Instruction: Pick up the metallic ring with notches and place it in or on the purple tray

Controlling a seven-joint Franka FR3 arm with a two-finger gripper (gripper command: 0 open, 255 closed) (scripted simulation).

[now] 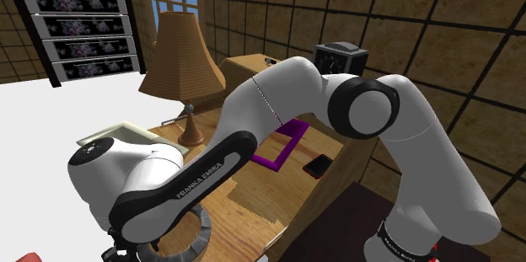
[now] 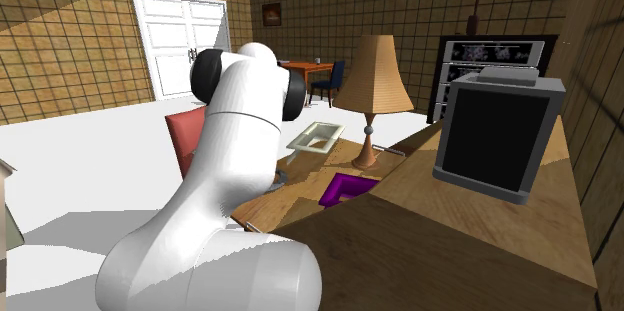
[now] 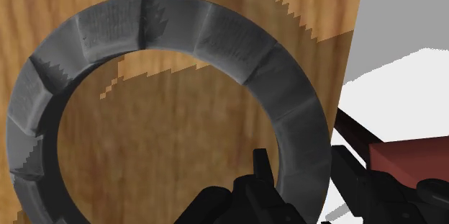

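The grey ring with notches (image 3: pixel 173 24) lies close under the hand on the wooden tabletop, near the table's edge. My gripper (image 3: pixel 302 166) hangs open just above its band: one black finger (image 3: pixel 262 168) is over the inside of the ring and the other over the outside, neither touching the band. In the shoulder view a dark arc of the ring (image 1: pixel 201 225) shows under the forearm at the table's near end. The purple tray (image 1: pixel 285 144) lies farther along the table, partly behind the arm. In the second exterior view the purple tray (image 2: pixel 345 187) sits near the lamp's foot.
A tall lamp (image 1: pixel 177 54) stands beside the tray. A small flat black object (image 1: pixel 318 166) lies by the table's edge and a dark box (image 1: pixel 341 54) at the far end. A white shallow tray (image 2: pixel 315 139) rests beside the lamp. A red seat (image 3: pixel 410 159) stands below the table's edge.
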